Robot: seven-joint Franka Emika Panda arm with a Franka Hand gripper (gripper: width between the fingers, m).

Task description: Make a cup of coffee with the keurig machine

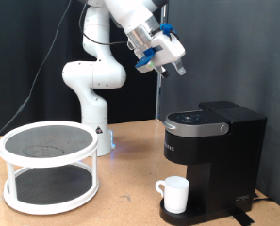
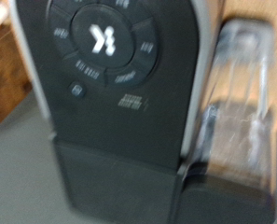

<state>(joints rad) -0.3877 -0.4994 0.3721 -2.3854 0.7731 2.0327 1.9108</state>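
The black keurig machine (image 1: 215, 151) stands on the wooden table at the exterior view's right, with its lid down. The white cup (image 1: 174, 195) stands on the drip tray under the brew head, its handle towards the exterior view's left. My gripper (image 1: 178, 66) hangs in the air above the machine's top, tilted and apart from it, with nothing seen between its fingers. The wrist view looks down on the machine's lid (image 2: 103, 39), with its logo and ring of buttons, and on the clear water tank (image 2: 239, 103). The fingers do not show there.
A white round two-tier rack (image 1: 47, 165) with mesh shelves stands at the exterior view's left. The arm's white base (image 1: 92, 104) stands behind it. A dark curtain hangs at the back. Bare wooden table (image 1: 125, 202) lies between rack and machine.
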